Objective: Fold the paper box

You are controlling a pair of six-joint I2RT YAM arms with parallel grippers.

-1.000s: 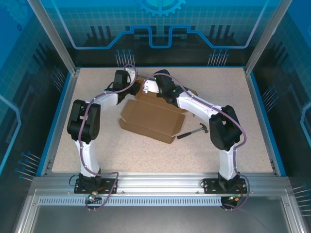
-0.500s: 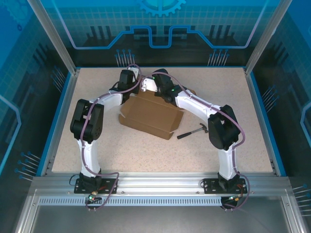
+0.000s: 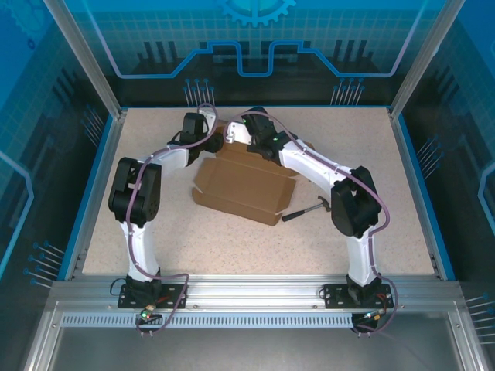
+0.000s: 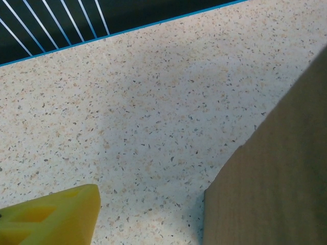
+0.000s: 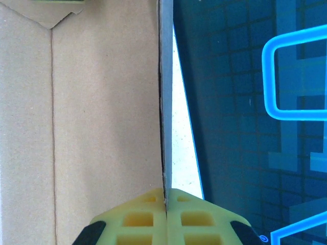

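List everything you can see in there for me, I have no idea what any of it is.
paper box: one, brown cardboard, middle of the table, its far side between the two arm ends.
hammer: one, small, dark handle, on the table beside the box's right end.
table: one, speckled beige with a blue rim.
walls: blue, printed with line patterns, around the table.
arms: two, white and black, bases at the near edge, both reaching to the box's far side.
left tool: one, a yellow finger over bare table beside cardboard.
right tool: one, yellow, shut on a cardboard edge of the box.
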